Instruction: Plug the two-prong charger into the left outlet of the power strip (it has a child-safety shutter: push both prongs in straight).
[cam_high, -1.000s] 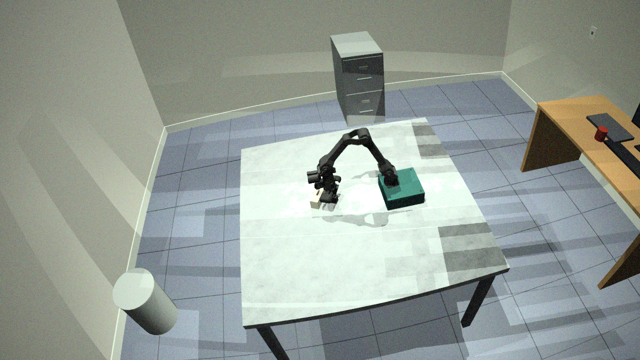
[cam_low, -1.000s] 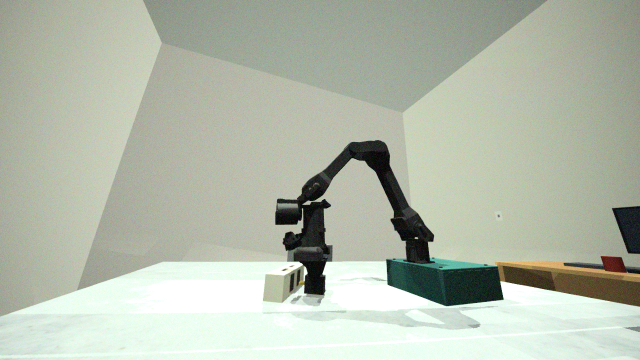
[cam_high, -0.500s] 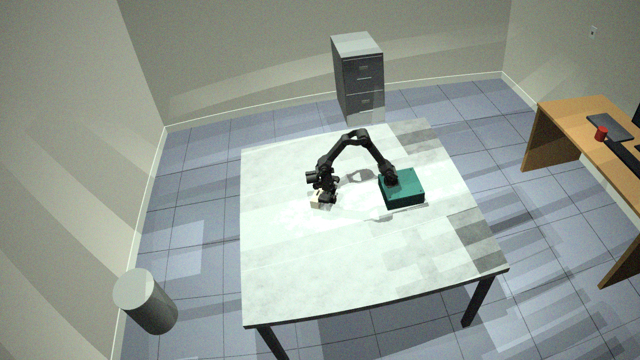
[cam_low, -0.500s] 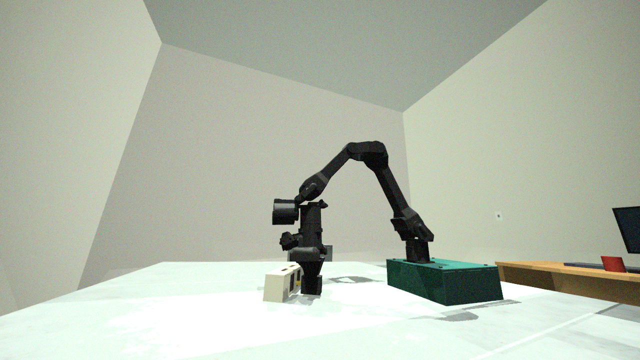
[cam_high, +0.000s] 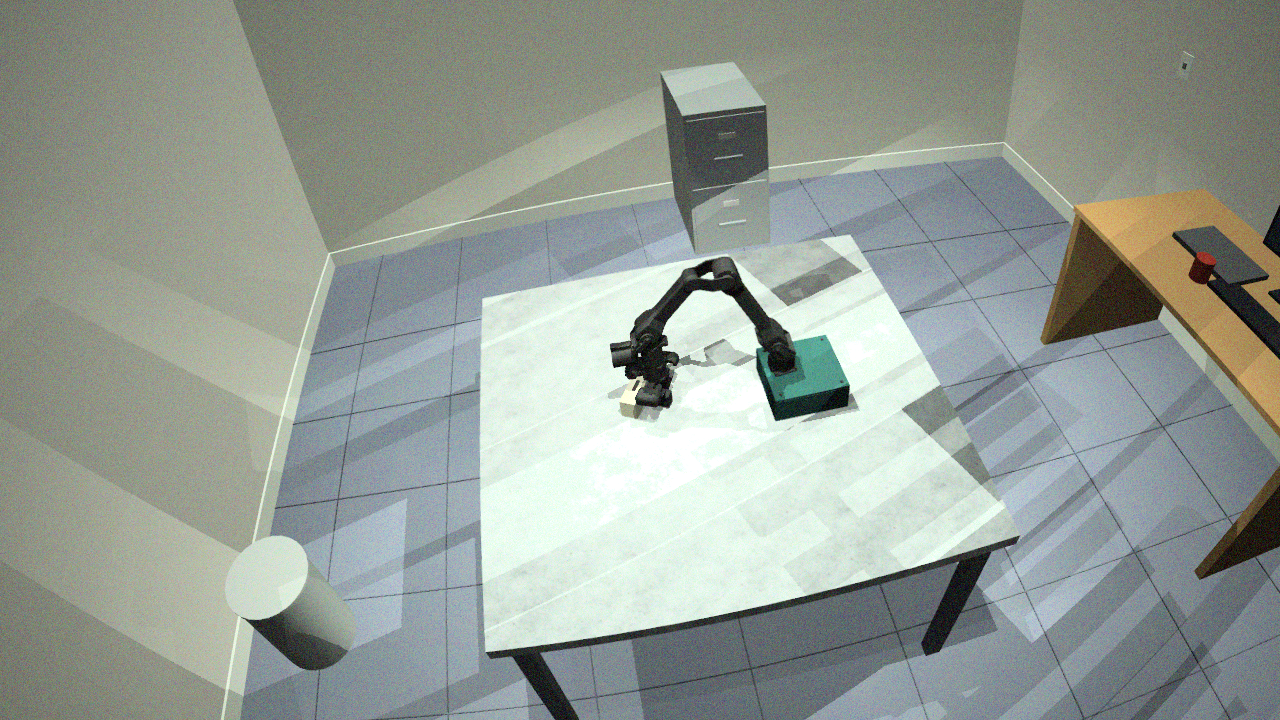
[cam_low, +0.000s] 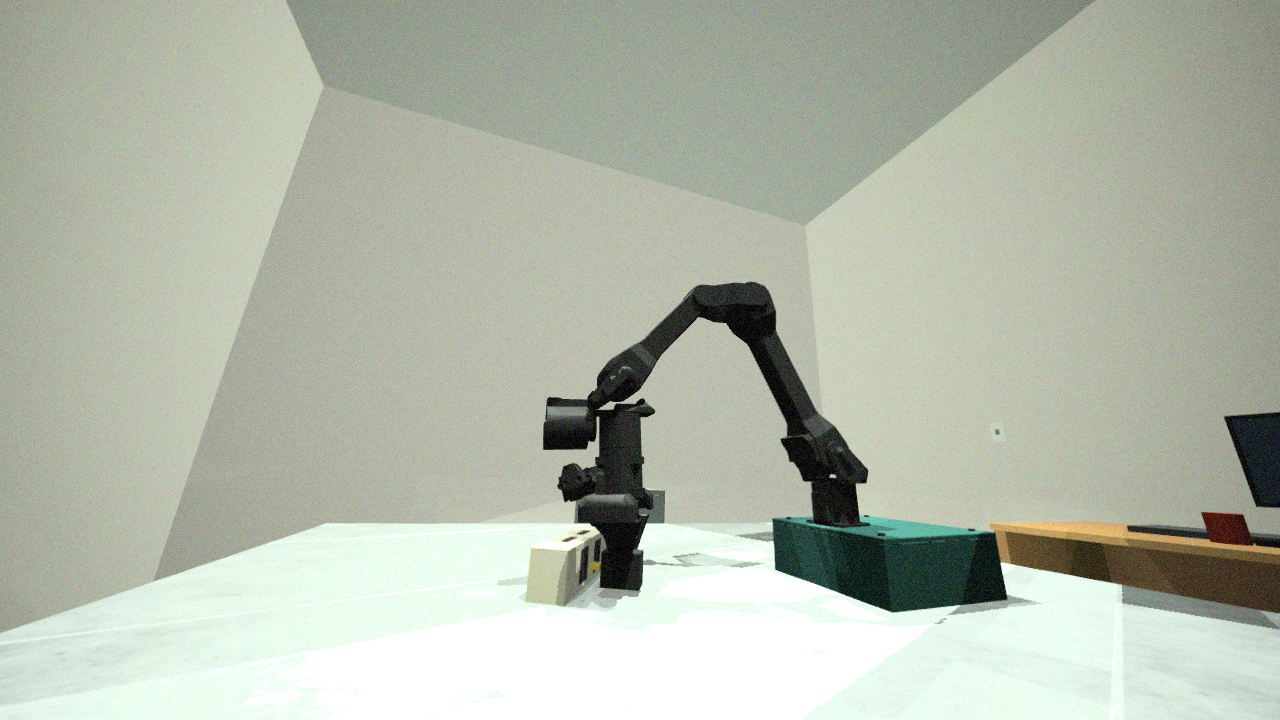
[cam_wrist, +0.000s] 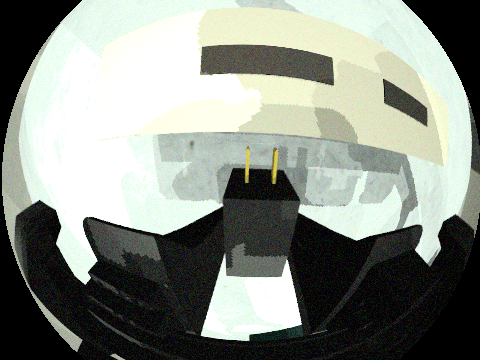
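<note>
Table (cam_high: 716, 537); charger (cam_wrist: 260, 220) in hand (cam_wrist: 256, 254); strip (cam_wrist: 280, 83) ahead.

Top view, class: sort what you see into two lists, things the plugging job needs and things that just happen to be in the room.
Job:
charger, shut in the gripper
power strip
left outlet

Bystanders:
filing cabinet
grey cylinder
wooden desk
red cup
teal arm base

Bright patchy light washes the table (cam_high: 680, 501) below my gripper (cam_wrist: 260, 163) — my wrist view bulges, black at its edges.
</note>
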